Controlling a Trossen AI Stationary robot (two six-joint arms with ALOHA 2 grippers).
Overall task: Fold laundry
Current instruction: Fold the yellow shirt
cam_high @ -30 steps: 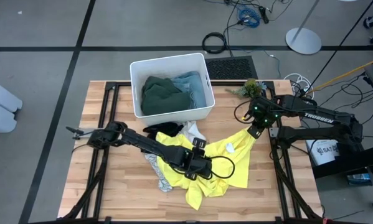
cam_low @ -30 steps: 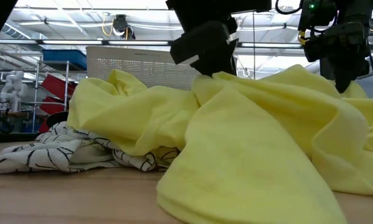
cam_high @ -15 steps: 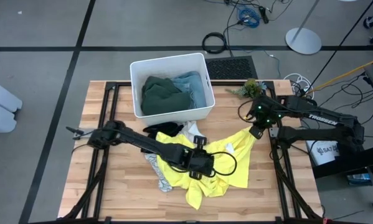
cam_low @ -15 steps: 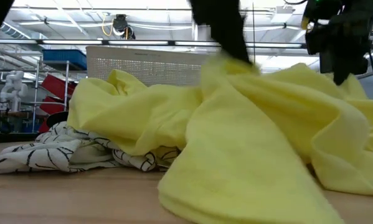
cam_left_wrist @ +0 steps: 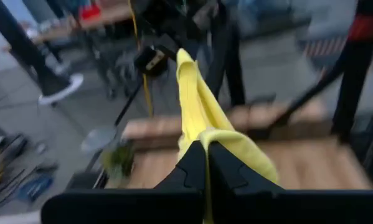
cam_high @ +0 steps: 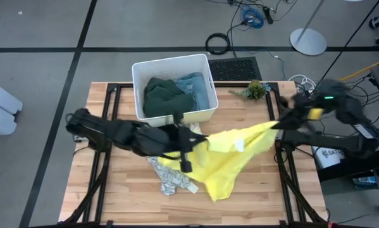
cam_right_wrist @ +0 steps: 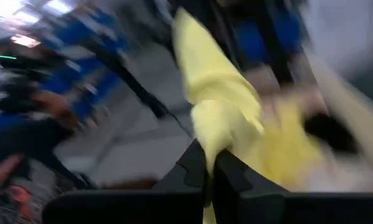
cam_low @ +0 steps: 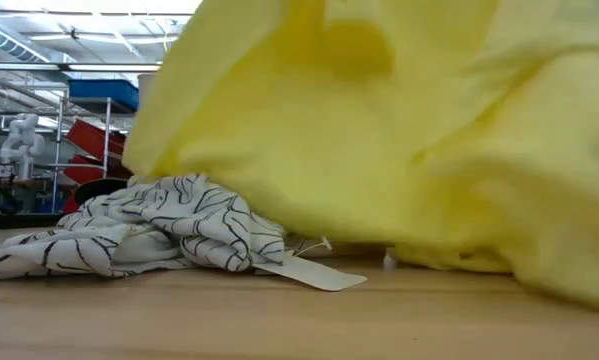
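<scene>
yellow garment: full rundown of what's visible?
The yellow garment is bright, soft, thin-looking cloth, lifted and stretched between both arms above the table's middle. The left claw is shut on one bunched edge, the right claw shut on the opposite corner near the table's right edge. Its middle sags in folds, hanging low over the white patterned garment; whether it rests on the wood is unclear.

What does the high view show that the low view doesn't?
Only the high view shows the white bin holding dark green and light blue garments, and both arms stretching the yellow garment. Only the low view shows the room behind. Both show the yellow and patterned garments and a paper tag beside the patterned garment.
</scene>
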